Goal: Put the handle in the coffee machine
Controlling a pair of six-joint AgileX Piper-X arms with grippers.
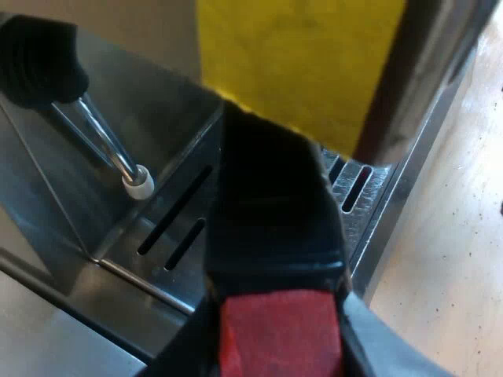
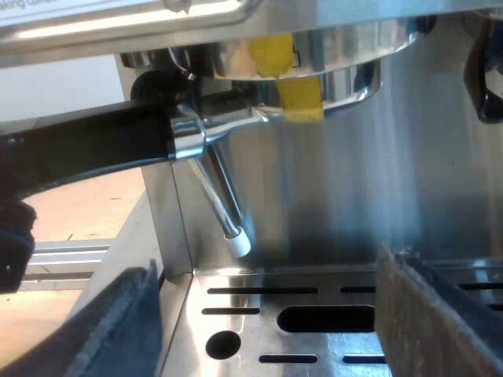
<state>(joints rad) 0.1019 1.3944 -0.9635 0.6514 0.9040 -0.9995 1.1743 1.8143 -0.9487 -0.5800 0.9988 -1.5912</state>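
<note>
Fingers of left gripper [image 1: 279, 345]: clamped on the dark handle [image 1: 275, 212], just ahead of its red end [image 1: 279, 330]. Fingers of right gripper [image 2: 279, 318]: apart, empty, low over the drip tray [image 2: 185, 330]. Holder [image 2: 228, 118]: metal end up at the group head [image 2: 346, 47] of the espresso machine [image 2: 409, 173], beside the yellow tape [image 2: 295, 86]. Long axis: level, from the group head out to the left gripper. Steam wand [image 2: 224, 204]: just beneath. Judgement: the locking turn falls to the left arm.

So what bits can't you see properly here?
1. Left wrist view: the handle, clamped in the left gripper, hides much of the drip tray.
2. Right wrist view: the handle runs off the edge, and the machine's head hides whether the holder is locked in.
3. Left wrist view: the yellow patch is too close to tell what it is.
</note>
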